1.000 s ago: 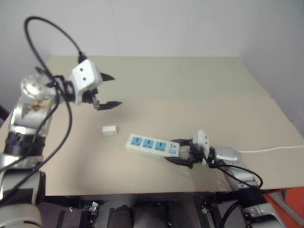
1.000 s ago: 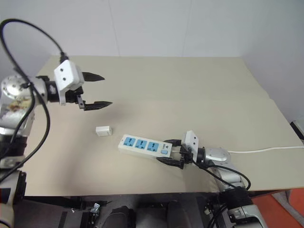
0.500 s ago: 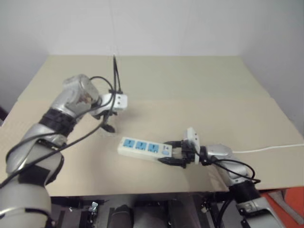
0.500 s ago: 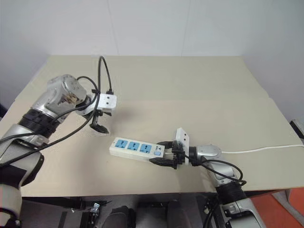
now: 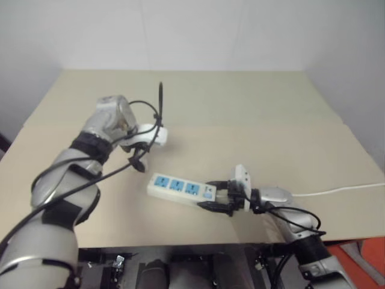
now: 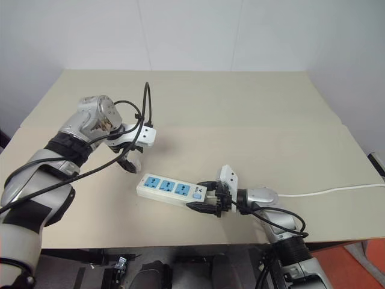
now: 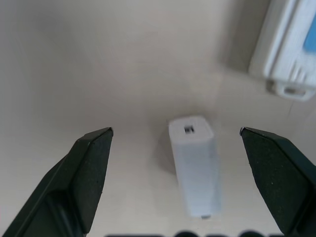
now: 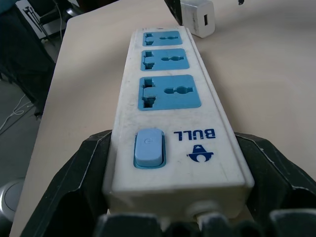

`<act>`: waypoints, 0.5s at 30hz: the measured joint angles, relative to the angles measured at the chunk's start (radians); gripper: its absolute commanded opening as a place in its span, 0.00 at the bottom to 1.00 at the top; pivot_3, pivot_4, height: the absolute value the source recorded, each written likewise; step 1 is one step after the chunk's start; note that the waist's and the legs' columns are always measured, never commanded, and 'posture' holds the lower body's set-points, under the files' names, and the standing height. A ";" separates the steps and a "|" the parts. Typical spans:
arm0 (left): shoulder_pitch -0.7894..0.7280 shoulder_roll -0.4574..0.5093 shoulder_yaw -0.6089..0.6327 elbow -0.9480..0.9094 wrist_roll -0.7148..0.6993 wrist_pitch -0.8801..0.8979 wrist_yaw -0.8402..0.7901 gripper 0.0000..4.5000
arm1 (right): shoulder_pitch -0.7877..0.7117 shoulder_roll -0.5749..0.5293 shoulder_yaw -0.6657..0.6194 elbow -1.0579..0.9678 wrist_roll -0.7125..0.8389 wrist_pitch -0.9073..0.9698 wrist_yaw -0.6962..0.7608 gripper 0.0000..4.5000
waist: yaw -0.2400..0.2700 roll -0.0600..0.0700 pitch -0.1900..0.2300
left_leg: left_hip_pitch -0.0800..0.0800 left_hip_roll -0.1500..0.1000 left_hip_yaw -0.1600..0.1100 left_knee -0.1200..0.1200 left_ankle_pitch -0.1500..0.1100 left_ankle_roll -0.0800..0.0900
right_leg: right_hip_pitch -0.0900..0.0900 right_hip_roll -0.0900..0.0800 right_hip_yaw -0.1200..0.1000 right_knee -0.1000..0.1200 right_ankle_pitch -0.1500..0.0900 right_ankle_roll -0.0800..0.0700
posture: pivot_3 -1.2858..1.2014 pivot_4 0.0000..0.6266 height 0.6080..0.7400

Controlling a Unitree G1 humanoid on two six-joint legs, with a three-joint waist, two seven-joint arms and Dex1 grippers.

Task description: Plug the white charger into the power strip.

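Observation:
The white charger (image 7: pixel 194 165) lies flat on the table between the spread black fingers of my left gripper (image 7: pixel 176 131), which points down over it and touches nothing. In the left eye view that gripper (image 5: pixel 139 161) hangs just left of the power strip (image 5: pixel 180 188). The strip is a white bar with three blue sockets and a blue switch (image 8: pixel 148 147). My right gripper (image 5: pixel 219 198) is shut on the strip's switch end, one finger (image 8: pixel 81 173) against each long side. The charger (image 8: pixel 200 17) sits just past the strip's far end.
The strip's thin white cord (image 5: pixel 337 191) runs right, off the table's edge. The beige table (image 5: pixel 240 102) has a seam across its middle. A black cable (image 5: pixel 157 105) loops above my left wrist.
My left arm has swung down and turned its gripper from level to pointing down over the charger. My right gripper has slid the power strip a little to the left.

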 measured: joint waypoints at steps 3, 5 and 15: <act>0.000 -0.017 -0.001 0.012 0.017 -0.006 0.000 1.00 | 0.001 0.002 0.000 -0.001 0.000 0.000 -0.006 0.76 | 0.000 0.000 0.000 | 0.000 0.000 0.000 0.000 0.000 0.000 | 0.000 0.000 0.000 0.000 0.000 0.000 | 0.52 0.24 1.00; 0.000 -0.025 -0.001 0.018 0.024 -0.009 0.000 1.00 | 0.002 0.003 0.001 -0.001 0.000 0.000 -0.011 0.76 | -0.001 0.000 0.000 | 0.000 0.000 0.000 0.000 0.000 0.000 | 0.000 0.000 0.000 0.000 0.000 0.000 | 0.52 0.24 1.00; 0.020 -0.039 -0.010 0.037 0.081 -0.029 0.001 0.68 | 0.007 0.006 0.003 -0.006 -0.002 0.000 -0.022 0.76 | -0.002 0.000 0.000 | 0.000 0.000 0.000 0.000 0.000 0.000 | 0.000 0.000 0.000 0.001 0.000 0.000 | 0.52 0.24 1.00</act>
